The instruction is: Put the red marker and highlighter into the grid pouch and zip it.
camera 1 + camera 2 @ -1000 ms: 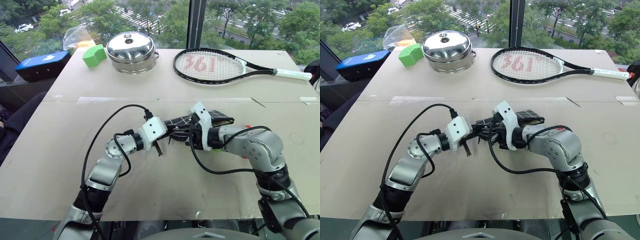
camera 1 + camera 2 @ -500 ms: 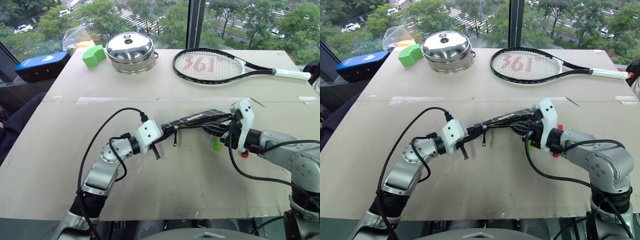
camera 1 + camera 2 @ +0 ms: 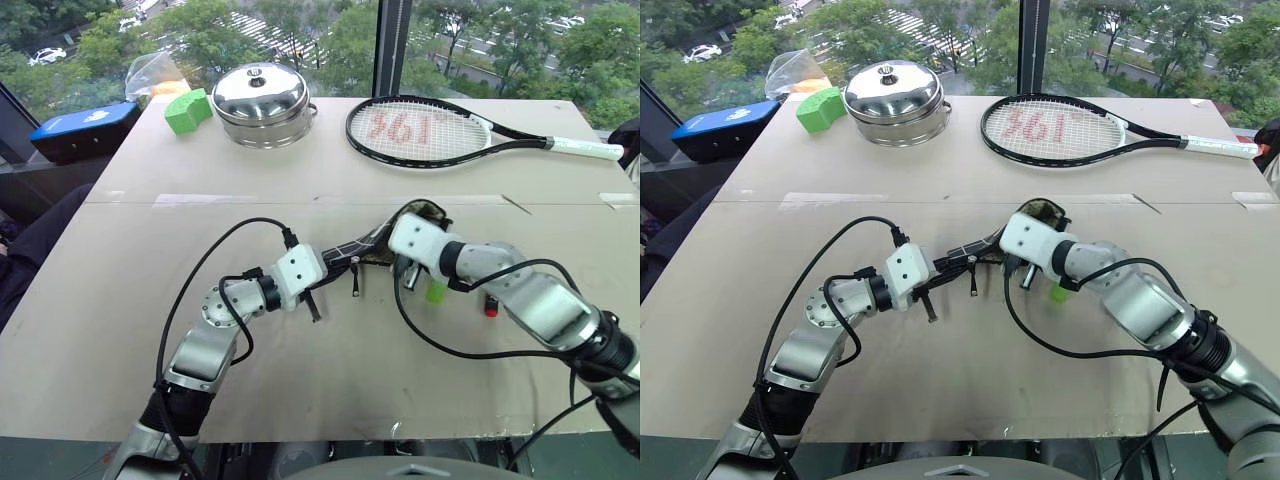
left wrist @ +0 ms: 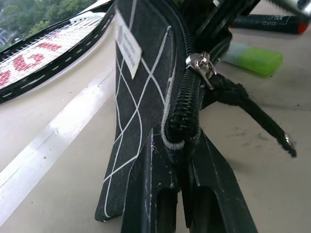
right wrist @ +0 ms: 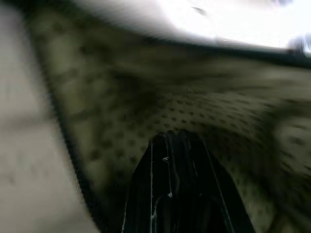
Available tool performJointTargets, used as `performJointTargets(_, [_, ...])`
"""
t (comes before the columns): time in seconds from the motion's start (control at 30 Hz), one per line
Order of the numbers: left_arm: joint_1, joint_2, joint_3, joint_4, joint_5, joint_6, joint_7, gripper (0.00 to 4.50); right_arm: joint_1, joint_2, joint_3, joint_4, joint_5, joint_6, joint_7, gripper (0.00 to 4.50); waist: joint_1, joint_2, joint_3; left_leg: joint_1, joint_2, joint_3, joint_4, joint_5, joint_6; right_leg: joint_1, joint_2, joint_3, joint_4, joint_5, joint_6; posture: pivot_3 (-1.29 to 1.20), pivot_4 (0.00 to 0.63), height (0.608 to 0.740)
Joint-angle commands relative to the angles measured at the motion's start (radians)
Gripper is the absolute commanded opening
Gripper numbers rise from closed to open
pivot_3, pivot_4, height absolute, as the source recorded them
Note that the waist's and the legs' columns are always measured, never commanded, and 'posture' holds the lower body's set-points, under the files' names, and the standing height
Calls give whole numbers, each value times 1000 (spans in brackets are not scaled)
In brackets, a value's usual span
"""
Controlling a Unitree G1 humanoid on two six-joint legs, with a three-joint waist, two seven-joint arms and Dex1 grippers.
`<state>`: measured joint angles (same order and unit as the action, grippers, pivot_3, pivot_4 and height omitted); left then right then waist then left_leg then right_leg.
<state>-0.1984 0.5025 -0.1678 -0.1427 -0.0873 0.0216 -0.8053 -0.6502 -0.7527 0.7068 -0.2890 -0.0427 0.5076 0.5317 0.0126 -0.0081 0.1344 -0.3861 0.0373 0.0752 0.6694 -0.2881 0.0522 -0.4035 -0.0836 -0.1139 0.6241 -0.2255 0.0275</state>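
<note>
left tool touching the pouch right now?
Touching. The left wrist view shows the left tool shut on the zipper end of the grid pouch, fabric pinched between its fingers.

Both arms are silver-grey metal with rounded joint housings and black bands. A white block caps each wrist, looping black cables run alongside, and each tool (image 3: 318,300) has two scuffed black fingers (image 4: 146,204).
</note>
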Motion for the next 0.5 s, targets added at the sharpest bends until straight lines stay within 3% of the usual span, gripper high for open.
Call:
performJointTargets(0.03, [-32,4,3,4,8,-3,4,0,-23,-26,9,52,-137,-166,77,1449,1,-1,0,0,0,0,0,0,-1,0,0,0,0,0,0,0,150,740])
performJointTargets(0.17, [-47,7,14,17,6,13,8,0,-2,-31,-42,63,-219,-214,103,3340,0,-1,0,0,0,1,0,1,-2,0,0,0,0,2,-3,0,150,740])
performJointTargets(0.27, [-49,8,21,25,4,21,12,0,54,-23,-138,0,-192,-164,113,4441,2,-1,0,0,1,1,0,1,-3,0,-1,-1,0,2,-3,0,150,740])
performJointTargets(0.5, [-79,11,49,69,-2,55,33,0,281,135,-646,-398,259,427,168,4441,3,-2,0,0,1,-1,1,1,-3,1,-2,-3,0,2,-3,0,150,740])
